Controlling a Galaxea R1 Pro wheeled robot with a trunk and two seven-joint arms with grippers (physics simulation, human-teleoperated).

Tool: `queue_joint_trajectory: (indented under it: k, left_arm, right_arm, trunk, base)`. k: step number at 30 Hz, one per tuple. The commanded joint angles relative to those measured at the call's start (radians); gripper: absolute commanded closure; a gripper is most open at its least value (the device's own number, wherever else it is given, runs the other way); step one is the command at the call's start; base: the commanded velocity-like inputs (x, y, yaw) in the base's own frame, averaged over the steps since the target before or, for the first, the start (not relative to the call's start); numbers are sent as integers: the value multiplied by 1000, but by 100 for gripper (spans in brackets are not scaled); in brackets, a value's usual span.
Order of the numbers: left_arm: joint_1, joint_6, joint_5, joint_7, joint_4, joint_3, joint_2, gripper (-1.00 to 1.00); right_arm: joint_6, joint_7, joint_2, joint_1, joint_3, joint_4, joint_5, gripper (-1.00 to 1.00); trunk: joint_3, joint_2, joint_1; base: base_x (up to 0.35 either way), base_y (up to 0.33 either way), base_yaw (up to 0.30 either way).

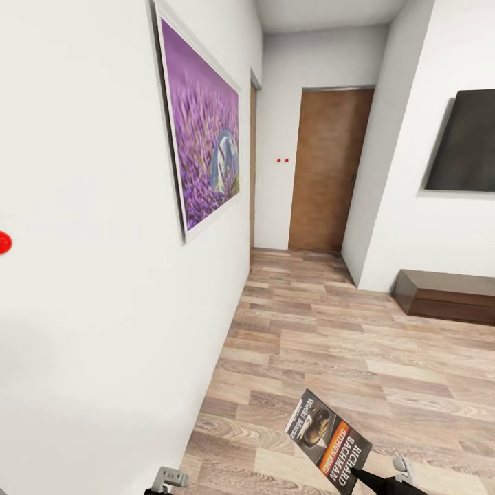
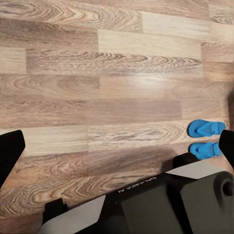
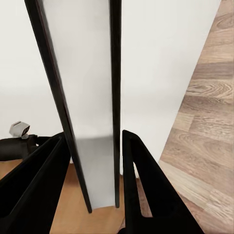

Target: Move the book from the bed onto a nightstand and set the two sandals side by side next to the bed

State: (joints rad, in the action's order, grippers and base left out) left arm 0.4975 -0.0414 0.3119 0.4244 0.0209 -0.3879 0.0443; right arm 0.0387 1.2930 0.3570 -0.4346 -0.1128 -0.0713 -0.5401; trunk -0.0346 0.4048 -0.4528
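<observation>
Right claw (image 3: 95,161) clenched on book (image 1: 328,438), gripped by lower edge, held tilted above floor (image 1: 330,344) beside wall (image 1: 89,309). Thick, stiff block of pages between covers. Left claw's state: open, empty. Sandals (image 2: 206,137) side by side on floor.

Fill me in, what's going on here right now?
The robot is out on the wood-plank floor beside a white wall, carrying the book clamped edge-on in its right tool. Ahead are a closed brown door and a low dark cabinet. The left tool hangs open over the floor, where the two blue sandals lie side by side. The book is not yet set down.
</observation>
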Motion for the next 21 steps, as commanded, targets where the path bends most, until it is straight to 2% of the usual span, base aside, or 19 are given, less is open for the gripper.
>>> queue_joint_trajectory:
  k: [1, 10, 17, 21]
  left_arm:
    - [1, -4, 7, 3, -1, -8, 0, -100]
    - [1, -4, 7, 2, -1, -9, 0, -100]
    - [1, -3, 7, 2, -1, -9, 0, -100]
    - [1, -4, 7, 2, -1, -9, 0, -100]
  right_arm:
    - [4, 2, 0, -1, -8, 0, -8, 100]
    - [4, 2, 0, -1, -8, 0, -8, 100]
    - [4, 3, 0, -1, -8, 0, -8, 100]
    - [4, 3, 0, -1, -8, 0, -8, 100]
  trunk:
    - [-2, 2, -1]
    - [-2, 2, -1]
    - [-2, 2, -1]
    - [-2, 2, -1]
  base:
    - [207, 0, 0]
    - [59, 0, 0]
    - [262, 0, 0]
    - [128, 0, 0]
